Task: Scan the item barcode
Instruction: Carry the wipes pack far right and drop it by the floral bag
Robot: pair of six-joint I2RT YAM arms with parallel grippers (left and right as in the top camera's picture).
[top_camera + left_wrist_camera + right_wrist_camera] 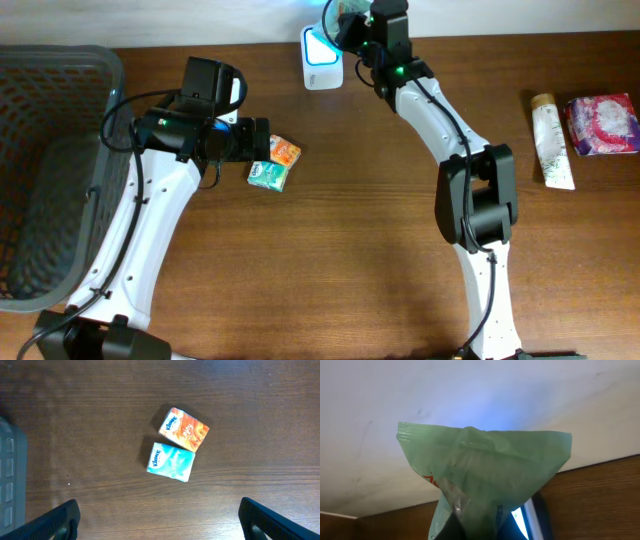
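Green packet: is hanging in the right end effector at the far edge of the surface, just beside the scanner.
Grip: right end effector is clenching one end of the packet; the sealed end is pointing away from the wrist.
Scanner: is standing upright near the wall and is glowing blue, so it is probably reading.
Barcode: is not showing in any view; cannot tell which face is turned to the scanner window.
Step in hand: presenting the packet to the window.
Doing it well (judgement): film is crinkling and bulging, so a creased code may be misreading. Turning the wrist slowly while keeping the printed face flat and square to the light should be helping. Holding the packet near the window but not touching it, and pausing on each face, should be giving the reader time.
Risk (judgement): thin film is slipping easily, so the clench should be staying firm through any rotation; the wall is leaving little room behind.
Idle arm: left end effector is hovering fully released above an orange pack and a teal pack, touching neither; the two packs are lying side by side, touching.
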